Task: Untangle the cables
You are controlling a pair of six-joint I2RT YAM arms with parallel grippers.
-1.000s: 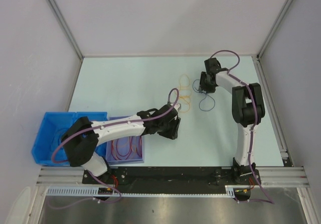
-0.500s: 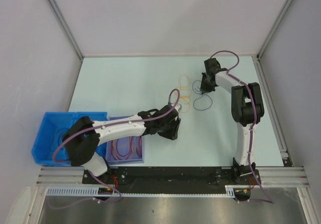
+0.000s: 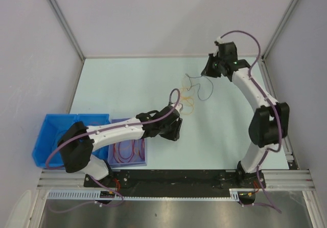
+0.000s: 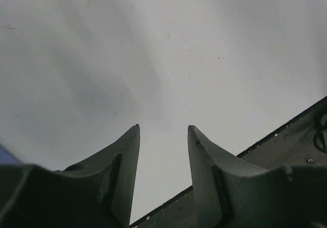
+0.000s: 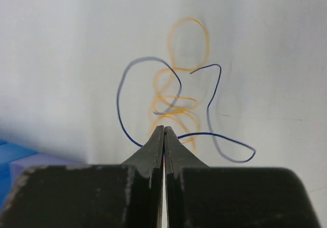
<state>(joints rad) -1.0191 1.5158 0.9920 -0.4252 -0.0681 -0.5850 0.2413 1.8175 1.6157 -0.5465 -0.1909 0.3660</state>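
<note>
My right gripper point(image 3: 208, 72) is shut on a thin dark blue cable point(image 3: 203, 89) and holds it above the table's far middle, the cable dangling in a loose curl. In the right wrist view the shut gripper point(image 5: 164, 129) pinches this blue cable point(image 5: 120, 103), with several orange cable loops point(image 5: 178, 103) lying on the table beneath. The orange loops point(image 3: 187, 103) lie in the middle of the table. My left gripper point(image 3: 176, 134) is open and empty just in front of the orange loops; its wrist view shows the spread gripper point(image 4: 163, 131) over bare table.
A blue bin point(image 3: 47, 138) and a purple tray point(image 3: 144, 159) holding red cable loops point(image 3: 125, 150) stand at the near left. The blue bin's corner shows in the right wrist view point(image 5: 10, 154). Grey walls enclose the table.
My right gripper has risen and moved toward the back, lifting the dark blue cable up off the table with its loose part now hanging over the orange loops. The left arm has barely shifted.
</note>
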